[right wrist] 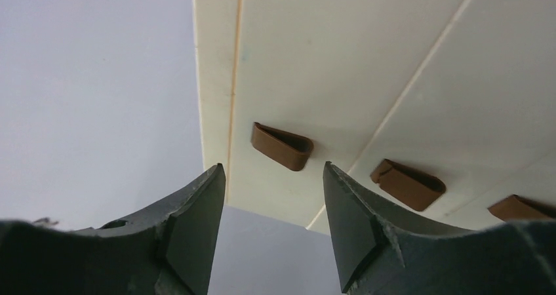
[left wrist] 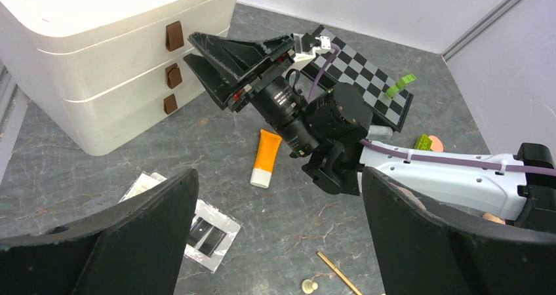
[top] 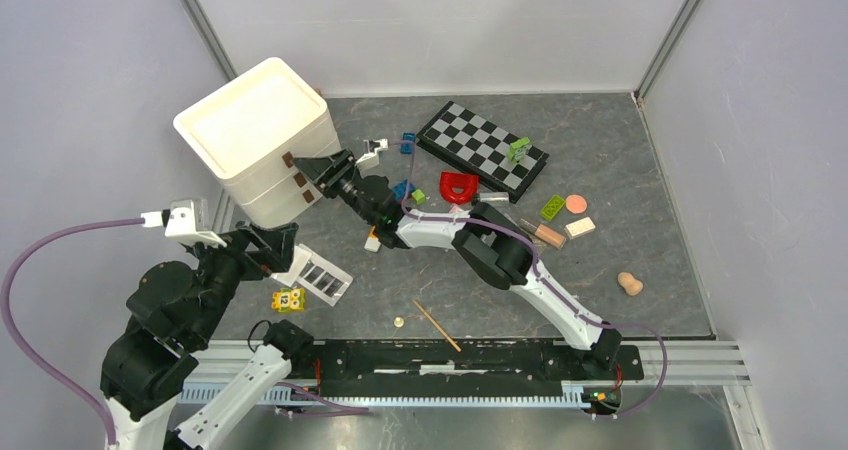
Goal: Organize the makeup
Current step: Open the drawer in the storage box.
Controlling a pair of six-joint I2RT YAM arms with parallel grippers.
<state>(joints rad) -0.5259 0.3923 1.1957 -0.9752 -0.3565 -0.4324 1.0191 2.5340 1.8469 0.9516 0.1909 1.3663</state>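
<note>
The makeup lies scattered on the grey table. An orange tube with a white cap (left wrist: 265,158) lies beneath my right arm. A white palette with dark pans (top: 322,278) sits by my left gripper (top: 283,242), which hovers open and holds nothing. A pink disc (top: 576,204), a peach-filled tube (top: 545,233) and a pale sachet (top: 580,227) lie at the right. My right gripper (right wrist: 272,170) is open and empty, its tips just short of the top brown tab (right wrist: 282,146) of the white drawer unit (top: 250,120).
All three drawers of the unit look shut. A checkerboard (top: 482,145), toy bricks (top: 552,207), a red piece (top: 459,186), a yellow block (top: 288,299), a thin gold stick (top: 437,326) and a wooden peg (top: 629,284) lie about.
</note>
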